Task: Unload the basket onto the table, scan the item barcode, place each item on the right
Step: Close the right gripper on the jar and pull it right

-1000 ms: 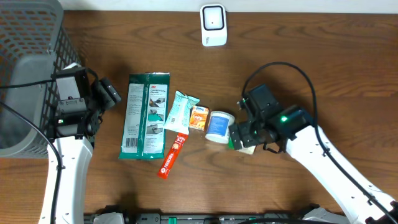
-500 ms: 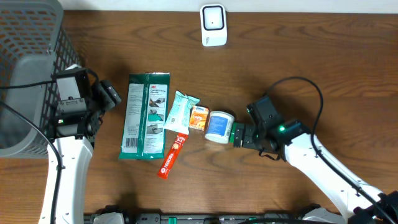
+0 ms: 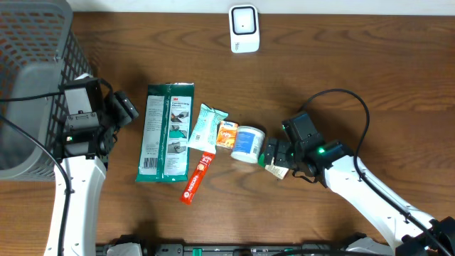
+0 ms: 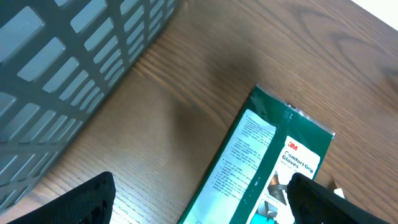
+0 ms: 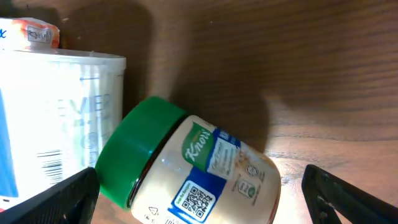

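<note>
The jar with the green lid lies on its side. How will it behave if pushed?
The jar is round and lies on its side, so it will probably roll rather than slide. Its wall looks smooth and glossy, so it may be slippery. Pushed lid-first, it would likely meet the white tub beside its lid.

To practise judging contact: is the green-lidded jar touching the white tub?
Cannot tell. In the right wrist view the jar overlaps the edge of the tub, showing neither a gap nor plain contact.

Jar (image 5: 186, 171): green lid, Knorr label, lay on its side between my right fingers (image 5: 56, 199).
Scanner (image 3: 243, 28): white, at worktop's (image 3: 341, 57) far edge.
</note>
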Robot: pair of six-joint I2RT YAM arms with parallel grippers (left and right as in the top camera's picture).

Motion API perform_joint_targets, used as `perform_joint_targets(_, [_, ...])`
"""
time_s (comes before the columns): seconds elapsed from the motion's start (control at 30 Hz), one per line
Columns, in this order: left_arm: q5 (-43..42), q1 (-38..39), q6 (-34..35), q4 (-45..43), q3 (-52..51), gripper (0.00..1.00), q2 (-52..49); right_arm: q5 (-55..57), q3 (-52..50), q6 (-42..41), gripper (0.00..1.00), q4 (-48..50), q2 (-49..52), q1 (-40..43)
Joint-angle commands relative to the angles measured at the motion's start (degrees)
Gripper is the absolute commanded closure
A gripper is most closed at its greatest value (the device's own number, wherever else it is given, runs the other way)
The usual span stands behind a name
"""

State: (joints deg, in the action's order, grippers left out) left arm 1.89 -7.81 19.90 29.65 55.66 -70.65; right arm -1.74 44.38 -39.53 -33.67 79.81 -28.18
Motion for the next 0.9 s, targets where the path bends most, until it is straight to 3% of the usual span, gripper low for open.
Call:
perform_joint_targets(0.0, [0.70,-0.20,0.35,0.11,1.57,0.12,0.57,0.24,-0.59,1.07,0.01,0.02,-0.31,0.35])
perform_joint_targets(0.1, [0.70,-0.20,0.35,0.11,1.57,0.12,0.57,1.49,-1.05,4.07,0.01,1.03,-0.31,0.52])
perform_joint_targets(0.23, [0.70,-0.20,0.35,0.11,1.57,0.12,0.57,-4.96,-0.22,17.86,0.02,4.35,-0.33,1.18])
perform_joint_targets(0.47, [0.70,-0.20,0.35,0.11,1.57,0.12,0.57,-12.11,9.64,31.50,0.01,-7.04,-0.31,8.46])
perform_joint_targets(0.57, [0.70,-0.20,0.35,0.11,1.57,0.12,0.57,-12.70,11.50,34.97,0.01,-10.82,-0.31,10.73])
perform_joint_targets(0.87, [0.70,-0.20,0.35,0.11,1.57,0.12,0.57,-21.05,11.45,39.23,0.05,-8.66,7.17,9.94])
